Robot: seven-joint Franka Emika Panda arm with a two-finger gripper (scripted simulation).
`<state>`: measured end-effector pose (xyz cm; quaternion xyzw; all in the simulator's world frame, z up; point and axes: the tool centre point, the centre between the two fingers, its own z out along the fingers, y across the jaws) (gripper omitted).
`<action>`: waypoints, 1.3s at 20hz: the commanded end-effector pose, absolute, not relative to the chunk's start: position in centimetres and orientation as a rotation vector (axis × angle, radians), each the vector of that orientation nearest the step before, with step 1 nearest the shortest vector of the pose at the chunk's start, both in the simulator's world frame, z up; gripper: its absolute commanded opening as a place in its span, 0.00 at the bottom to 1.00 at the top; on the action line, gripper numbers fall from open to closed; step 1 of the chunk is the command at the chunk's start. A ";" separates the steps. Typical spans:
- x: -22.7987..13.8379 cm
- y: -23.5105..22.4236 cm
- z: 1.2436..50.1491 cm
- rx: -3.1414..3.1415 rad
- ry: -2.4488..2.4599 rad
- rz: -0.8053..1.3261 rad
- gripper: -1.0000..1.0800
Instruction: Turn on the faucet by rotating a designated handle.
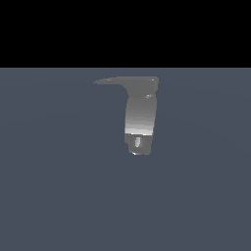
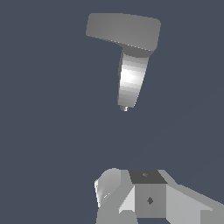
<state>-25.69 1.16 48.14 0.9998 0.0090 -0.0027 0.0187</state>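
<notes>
One faucet (image 1: pixel 141 117): small grey metallic fixture, upright rounded cylindrical body, bright highlight band low on body, darker stub end at bottom. One handle (image 1: pixel 128 82): flat grey lever joined to faucet top, tapering to thin point toward exterior view's left. Faucet stands alone on plain blue-grey floor (image 1: pixel 54 186). Gripper (image 2: pixel 144 197): only part of pale blocky body shows in wrist view, well apart from faucet, holding nothing visible; finger opening cannot tell.
</notes>
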 end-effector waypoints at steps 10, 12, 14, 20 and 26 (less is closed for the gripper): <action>-25.2 2.0 47.6 3.105 -0.041 -0.009 0.00; -25.0 2.4 47.3 3.105 -0.075 -0.009 0.00; -24.7 2.8 46.9 3.104 -0.116 -0.009 0.00; -23.4 4.7 45.5 3.096 -0.281 -0.009 0.00; -21.5 6.8 43.8 3.074 -0.485 -0.010 0.00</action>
